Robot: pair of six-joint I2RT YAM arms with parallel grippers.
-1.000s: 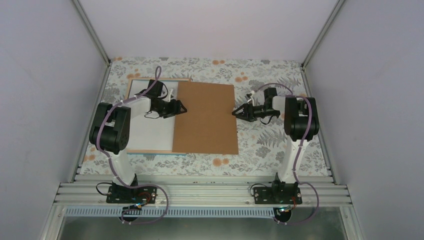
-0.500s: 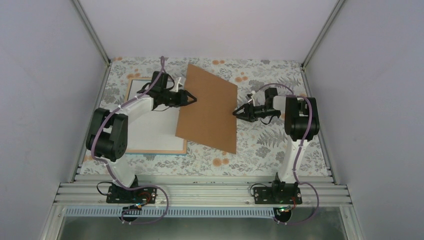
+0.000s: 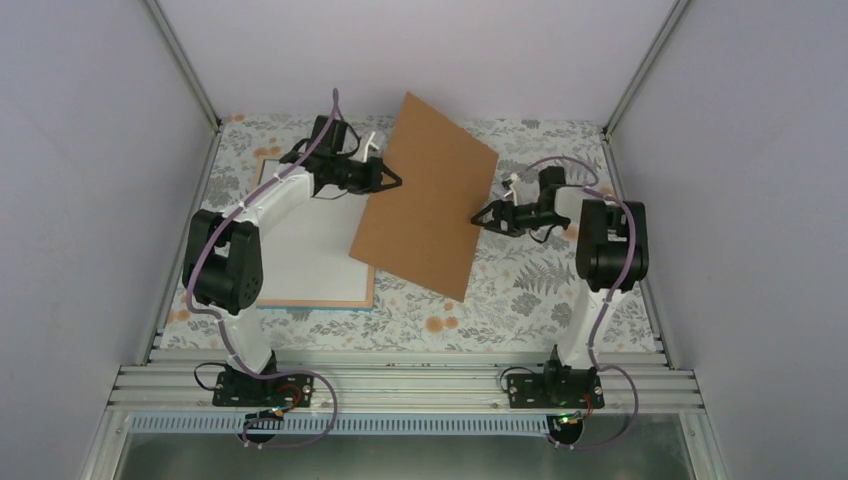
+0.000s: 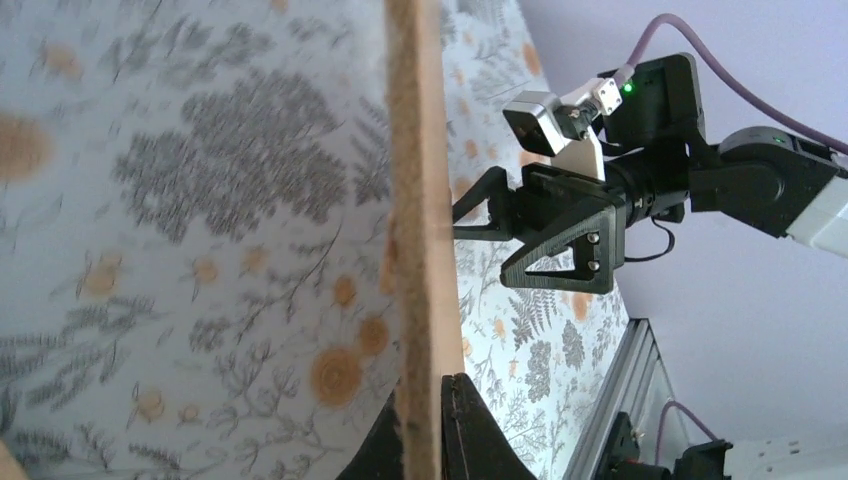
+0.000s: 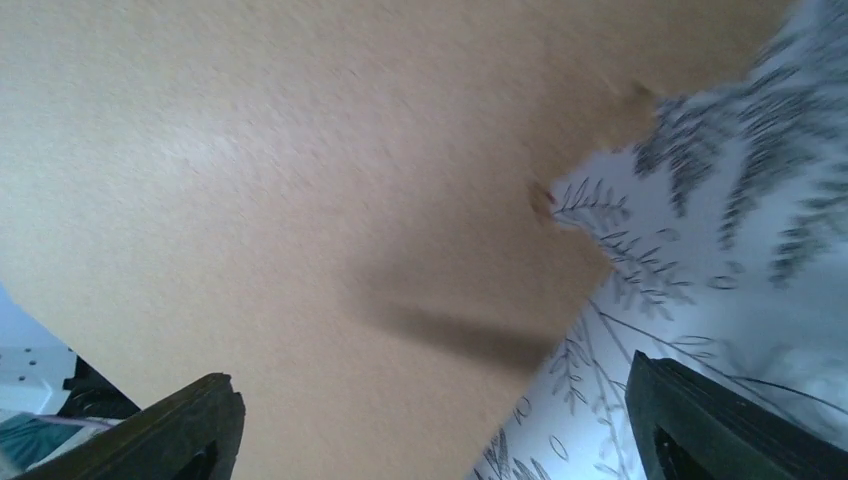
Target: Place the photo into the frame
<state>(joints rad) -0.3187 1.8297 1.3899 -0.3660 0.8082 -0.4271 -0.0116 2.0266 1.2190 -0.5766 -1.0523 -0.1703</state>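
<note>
Frame (image 3: 320, 303) flat on the tabletop (image 3: 530, 290), brown board (image 3: 430, 195) raised off it, photo not in sight

Lying left of the board with a white sheet (image 3: 310, 250) showing inside it, the frame has its long axis running away from the arm bases, and the board's low corner overhangs its right rim. The left gripper (image 3: 395, 181) has its jaws clamped on the board's left edge, holding it tilted up. The right gripper (image 3: 480, 217) has its jaws wide at the board's right edge, gripping nothing. The left arm is nearer the frame, whose opening lies left of the board, below the clamped jaws. No writing or label is legible
</note>
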